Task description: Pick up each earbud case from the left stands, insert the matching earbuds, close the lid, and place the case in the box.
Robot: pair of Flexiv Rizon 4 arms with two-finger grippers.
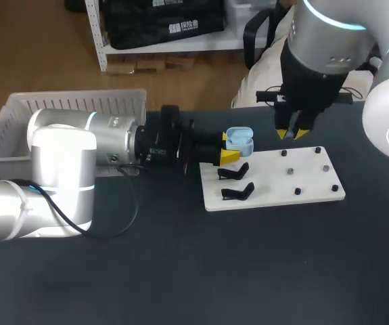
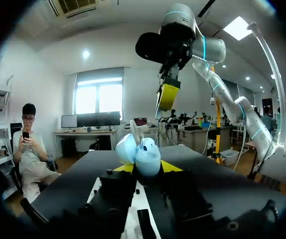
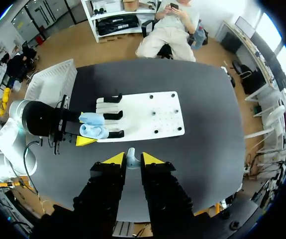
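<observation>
1. Clearly, the left gripper (image 1: 229, 154) was pinching the light blue plastic earbud case (image 1: 239, 141) from two sides, low on its body. The case was held in the air at the end of the white flat board (image 1: 309, 193) where the black angled stands (image 1: 238, 191) were, and its lid was open.
2. The right gripper (image 1: 292, 134) hung over the far edge of the board, apart from the case. A small pale earbud (image 3: 131, 158) sat between its yellow tips and seemed to be pinched there, though it was too small to be sure of the contact.
3. I judged the case to be light, stiff and smooth. With its rounded shell, it could slip or turn between the fingers if something pushed on it from above.
4. The hold on the body below the lid looked like the right place, because it left the lid and the inner pockets free.
5. The hinge of the lid was probably the weak part, so the closing would call for a gentle press and no force.
6. The earbud looked very light and glossy, easy to drop. It would need a straight, slow lowering into its own pocket.
7. The white slatted plastic basket (image 1: 18, 108), which I took for the box, stood on the left behind the left arm.
</observation>
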